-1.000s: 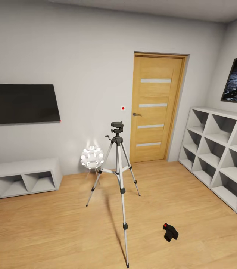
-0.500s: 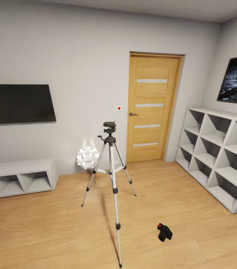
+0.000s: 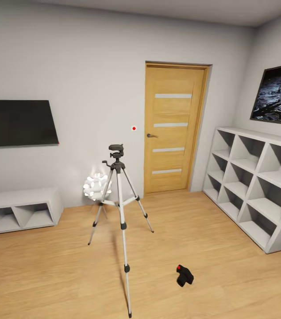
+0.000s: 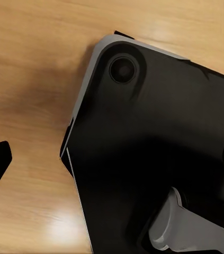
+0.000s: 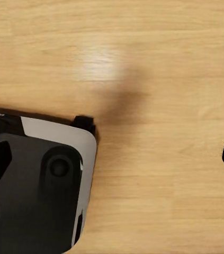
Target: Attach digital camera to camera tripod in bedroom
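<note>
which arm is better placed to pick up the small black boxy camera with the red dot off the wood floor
Right, tentatively. The small black boxy camera lies on the light wood floor to the right of the silver-legged tripod. Both wrist views look down at the robot's base, so neither arm is reaching.

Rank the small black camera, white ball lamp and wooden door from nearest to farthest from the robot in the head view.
1. Small black camera, on the floor in front.
2. White ball lamp, near the back wall.
3. Wooden door, in that wall.

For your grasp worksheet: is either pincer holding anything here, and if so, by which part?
Nothing is held. The digital camera lies on the wood floor beside the camera tripod; both wrist views show open fingertips over floor and robot base.
</note>
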